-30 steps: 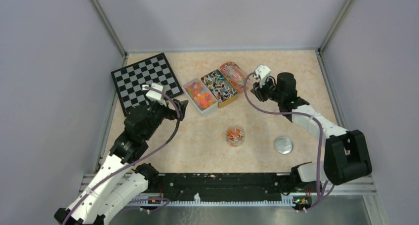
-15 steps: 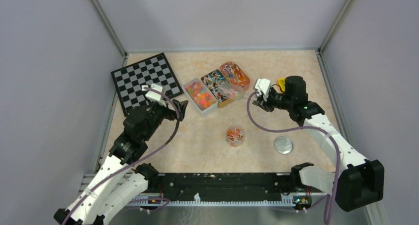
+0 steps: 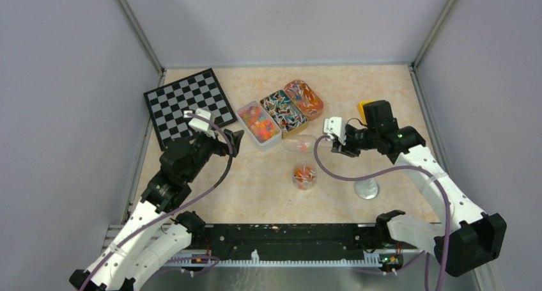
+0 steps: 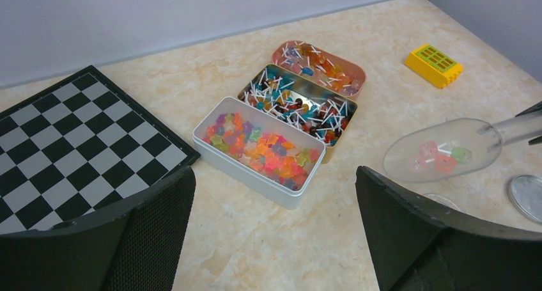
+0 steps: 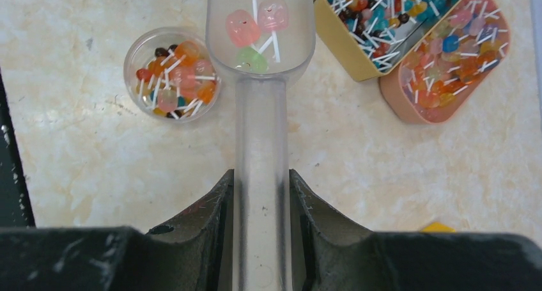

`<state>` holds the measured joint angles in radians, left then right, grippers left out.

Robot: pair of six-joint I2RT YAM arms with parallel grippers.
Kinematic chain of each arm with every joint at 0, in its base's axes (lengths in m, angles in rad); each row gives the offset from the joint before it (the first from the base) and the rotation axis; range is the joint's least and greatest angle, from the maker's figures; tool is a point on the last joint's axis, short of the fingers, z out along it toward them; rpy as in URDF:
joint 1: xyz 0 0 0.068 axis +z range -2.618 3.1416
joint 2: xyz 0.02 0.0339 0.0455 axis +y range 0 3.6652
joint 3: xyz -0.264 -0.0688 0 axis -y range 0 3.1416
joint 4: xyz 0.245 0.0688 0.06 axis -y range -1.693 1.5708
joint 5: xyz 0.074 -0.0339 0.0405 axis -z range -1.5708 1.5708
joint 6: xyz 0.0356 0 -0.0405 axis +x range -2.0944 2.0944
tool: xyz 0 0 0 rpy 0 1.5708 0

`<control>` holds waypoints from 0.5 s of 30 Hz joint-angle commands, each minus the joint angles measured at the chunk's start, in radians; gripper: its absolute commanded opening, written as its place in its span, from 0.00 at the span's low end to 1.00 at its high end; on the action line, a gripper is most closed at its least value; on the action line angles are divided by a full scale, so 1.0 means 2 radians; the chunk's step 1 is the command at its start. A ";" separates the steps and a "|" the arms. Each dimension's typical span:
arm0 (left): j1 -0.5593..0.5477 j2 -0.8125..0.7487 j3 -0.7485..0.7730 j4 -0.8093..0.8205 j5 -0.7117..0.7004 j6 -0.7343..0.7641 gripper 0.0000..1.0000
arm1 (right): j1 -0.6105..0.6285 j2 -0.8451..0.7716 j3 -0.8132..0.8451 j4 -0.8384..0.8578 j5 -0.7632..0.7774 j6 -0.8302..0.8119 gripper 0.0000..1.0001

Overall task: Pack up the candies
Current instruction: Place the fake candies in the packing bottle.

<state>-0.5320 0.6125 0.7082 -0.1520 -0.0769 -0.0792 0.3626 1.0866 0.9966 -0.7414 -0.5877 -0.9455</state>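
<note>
My right gripper (image 3: 337, 145) is shut on the handle of a clear plastic scoop (image 3: 300, 143). In the right wrist view the gripper (image 5: 262, 188) grips the handle, and the scoop's bowl (image 5: 261, 35) holds four candies (image 5: 255, 29), three pink and one green. The scoop hangs just beyond a small round clear cup (image 3: 305, 176) partly filled with candies; the cup also shows in the right wrist view (image 5: 172, 73). My left gripper (image 3: 235, 141) is open and empty, near the white tin; its jaws stand wide apart in the left wrist view (image 4: 275, 176).
Three open tins of candies stand in a row: white (image 3: 258, 123), gold (image 3: 283, 112) and pink (image 3: 303, 99). A chessboard (image 3: 190, 105) lies at the back left. A yellow block (image 3: 364, 107) sits behind my right arm. A round metal lid (image 3: 366, 187) lies near right.
My right arm has drawn the scoop back from the pink and gold tins towards the near side, with candies in it, to a spot just beyond the cup. The left arm has not moved.
</note>
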 commanded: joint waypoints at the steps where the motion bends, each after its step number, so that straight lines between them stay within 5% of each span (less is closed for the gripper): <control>1: -0.002 -0.004 -0.003 0.016 -0.004 0.003 0.99 | 0.014 -0.023 0.022 -0.062 0.013 -0.032 0.00; 15: -0.006 -0.004 -0.003 0.017 -0.002 0.003 0.99 | 0.045 -0.015 0.053 -0.164 0.093 -0.009 0.00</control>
<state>-0.5388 0.6125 0.7082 -0.1520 -0.0765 -0.0788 0.4358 1.0439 1.0176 -0.9985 -0.4274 -0.9802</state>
